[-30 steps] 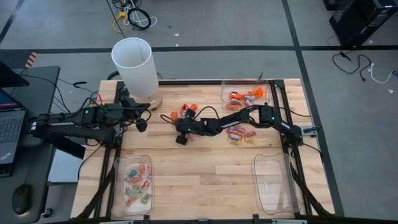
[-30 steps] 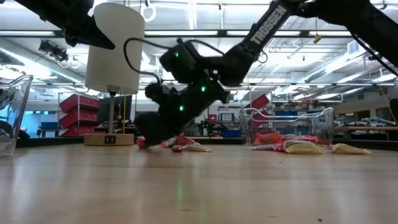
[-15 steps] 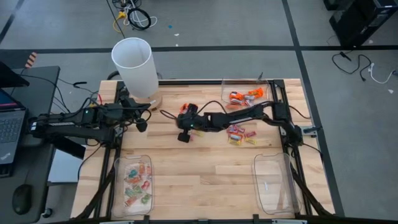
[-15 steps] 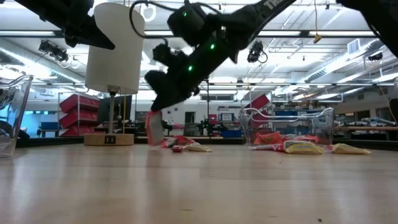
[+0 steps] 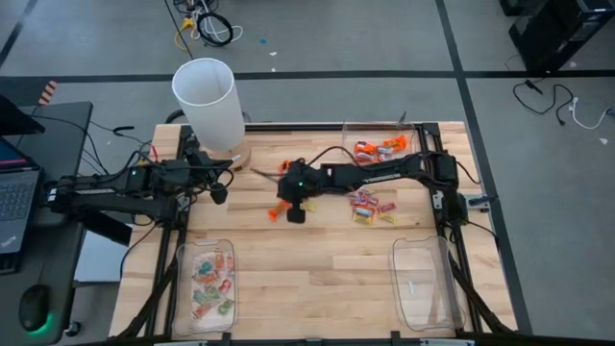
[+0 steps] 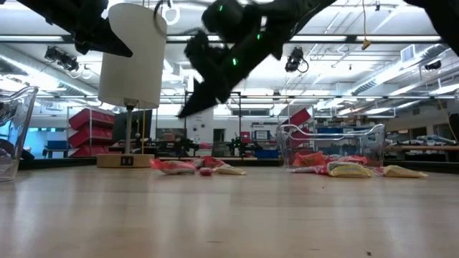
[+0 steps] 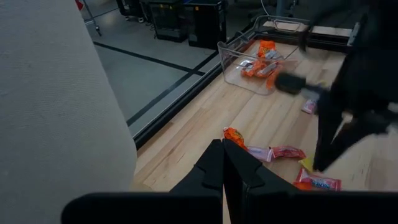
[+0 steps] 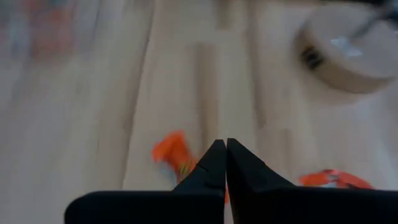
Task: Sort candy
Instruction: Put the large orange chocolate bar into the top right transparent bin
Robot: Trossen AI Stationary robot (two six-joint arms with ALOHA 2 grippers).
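Your right hand [image 5: 282,196] hangs above the counter [image 5: 317,259], fingers pressed together on nothing. Your left hand [image 7: 223,163] waits pressed together beside the white cylinder [image 5: 208,101].

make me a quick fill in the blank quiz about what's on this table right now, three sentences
1. The right gripper, lifted over the table's middle, has its fingers ____.
2. The tray at the far right corner holds ____ candies.
3. The tray at the near right corner has ____ candies in it.

Missing words: shut; orange; no
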